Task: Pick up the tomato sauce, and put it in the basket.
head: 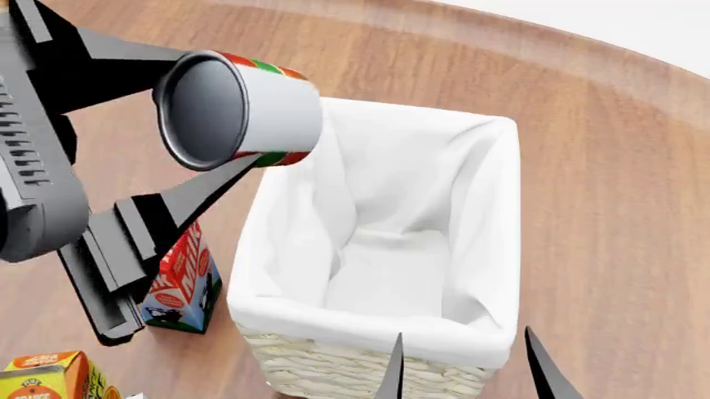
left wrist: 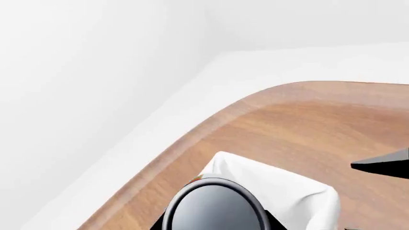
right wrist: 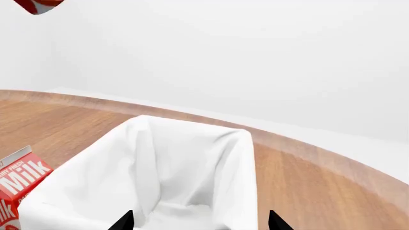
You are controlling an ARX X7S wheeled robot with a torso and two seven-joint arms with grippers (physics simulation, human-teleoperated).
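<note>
I'm holding the tomato sauce [head: 239, 108] in the left gripper [head: 216, 116], jaws clamped on it, above the basket [head: 494, 249] edge, and I'm planning to centre it over the liner before letting go, right jaws parted.

Place: a simulated tabletop set, with plain white surroundings.
Surface: round wooden table [head: 621, 208].
Goods: milk carton [head: 183, 287] and orange juice carton [head: 45, 376], like groceries.

Tomato sauce [head: 239, 108] raised over basket's [head: 367, 366] left rim, milk carton [head: 181, 287] left of basket
</note>
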